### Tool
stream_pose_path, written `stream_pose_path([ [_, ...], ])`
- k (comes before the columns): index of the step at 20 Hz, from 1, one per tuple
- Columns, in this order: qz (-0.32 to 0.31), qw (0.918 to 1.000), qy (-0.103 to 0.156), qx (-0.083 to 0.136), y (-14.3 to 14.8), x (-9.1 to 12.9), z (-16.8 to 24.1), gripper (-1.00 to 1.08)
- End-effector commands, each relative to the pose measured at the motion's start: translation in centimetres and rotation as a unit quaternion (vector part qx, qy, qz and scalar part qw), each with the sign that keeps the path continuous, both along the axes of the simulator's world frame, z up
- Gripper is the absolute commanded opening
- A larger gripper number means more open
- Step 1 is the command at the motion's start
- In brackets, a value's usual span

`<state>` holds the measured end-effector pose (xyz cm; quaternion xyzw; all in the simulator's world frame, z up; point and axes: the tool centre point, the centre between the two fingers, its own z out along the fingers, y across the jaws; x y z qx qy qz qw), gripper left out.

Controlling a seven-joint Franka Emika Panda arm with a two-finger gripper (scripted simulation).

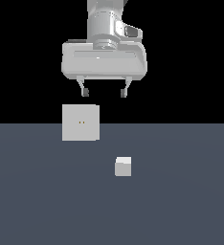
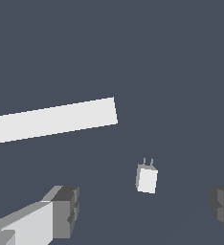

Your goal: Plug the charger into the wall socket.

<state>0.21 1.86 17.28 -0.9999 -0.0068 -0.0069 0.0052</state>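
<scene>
Your end effector [image 1: 104, 92] hangs released above the charger [image 1: 123, 166], which lies apart from the wall socket [image 1: 80, 122], ungrasped.

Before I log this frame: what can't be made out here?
- Wall socket holes: exterior view, two dots too small to judge.
- Socket face: wrist view, only its top edge shows, cut off by frame edge.
- Charger prongs: unseen in exterior view, tiny in wrist view.

Exterior view level, facing the arm head-on, wrist view looking down, both sharing charger [image 1: 123, 166] [image 2: 147, 179].
</scene>
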Motion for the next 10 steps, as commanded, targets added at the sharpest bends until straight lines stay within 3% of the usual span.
stream_pose_path([
  [1,0.0,1.0,0.0,0.0,0.0,0.0,0.0,1.0],
  [10,-0.003,0.9999,-0.012,-0.001,-0.23,-0.42,-0.48,1.0],
])
